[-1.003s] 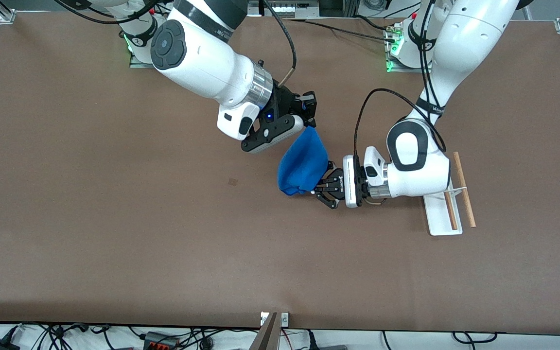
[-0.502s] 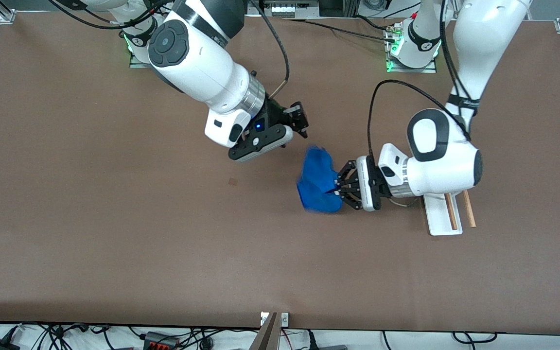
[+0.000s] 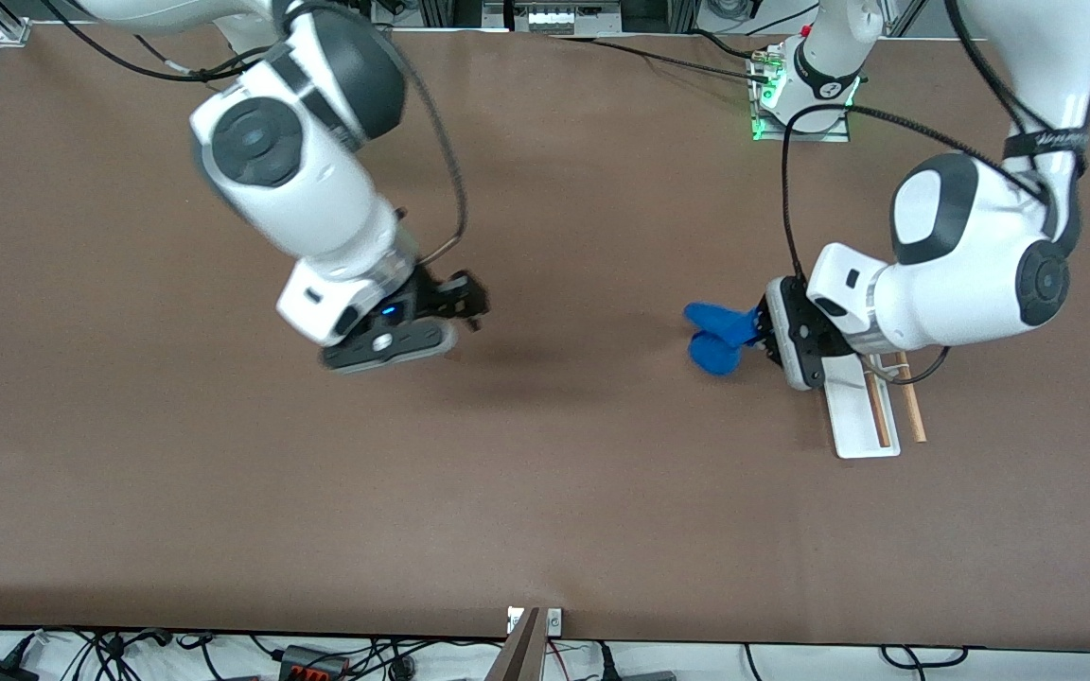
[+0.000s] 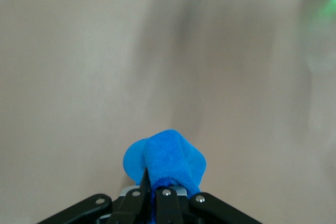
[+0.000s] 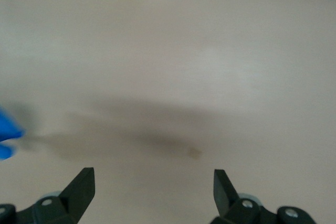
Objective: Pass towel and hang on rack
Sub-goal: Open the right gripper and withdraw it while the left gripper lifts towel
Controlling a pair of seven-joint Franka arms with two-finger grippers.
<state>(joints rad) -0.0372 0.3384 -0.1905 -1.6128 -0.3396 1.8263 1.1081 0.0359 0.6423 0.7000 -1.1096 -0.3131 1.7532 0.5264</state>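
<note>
Toward the left arm's end of the table (image 3: 545, 530), the towel (image 3: 717, 336) is held bunched in the clenched left gripper (image 3: 759, 331), clear of the surface and just beside the rack (image 3: 862, 416). In the left wrist view, the blue cloth (image 4: 164, 162) is seen pinched between the closed fingers as a small folded wad, with little of it hanging free. Over the middle of the table, the right gripper (image 3: 463, 305) is held with its fingers (image 5: 81, 184) spread wide and nothing between them, well apart from the cloth.

The rack's two wooden rods are partly hidden under the left wrist, so clearance there cannot be judged. Several risks are suggested. Because the towel is gathered into a ball, it may be laid on a rod as a lump and be lost off one side when released. The light stand could be nudged or tipped if it is brushed by the bulky wrist. A shallow pinch on soft fabric may also be lost during the swing toward the rods.
</note>
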